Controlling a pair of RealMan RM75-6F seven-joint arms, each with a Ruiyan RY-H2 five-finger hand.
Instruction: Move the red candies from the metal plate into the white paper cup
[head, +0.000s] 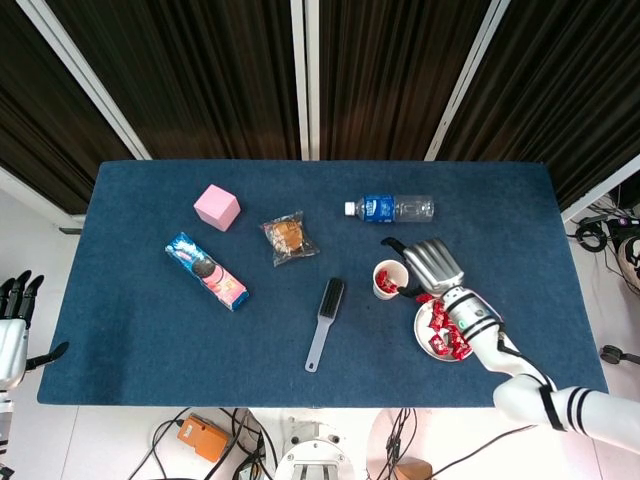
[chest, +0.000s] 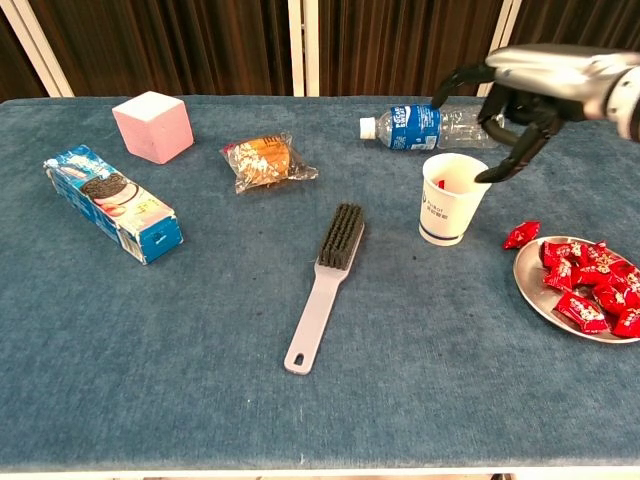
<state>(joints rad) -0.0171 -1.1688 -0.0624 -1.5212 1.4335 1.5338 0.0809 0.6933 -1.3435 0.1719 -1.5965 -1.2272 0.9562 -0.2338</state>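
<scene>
The white paper cup (head: 390, 279) (chest: 453, 198) stands left of the metal plate (head: 420, 330) (chest: 530, 290), which holds a heap of red candies (head: 446, 332) (chest: 592, 287). Red candies show inside the cup (chest: 443, 183). One more candy (chest: 521, 235) lies on the cloth between cup and plate. My right hand (head: 427, 263) (chest: 512, 92) hovers just above and right of the cup's rim, fingers spread, holding nothing. My left hand (head: 12, 318) hangs off the table's left edge, fingers extended and empty.
A grey brush (head: 324, 322) (chest: 325, 283) lies left of the cup. A water bottle (head: 392, 208) (chest: 435, 126) lies behind it. Further left are a snack packet (chest: 265, 160), a pink cube (chest: 152, 126) and a blue cookie box (chest: 112, 203).
</scene>
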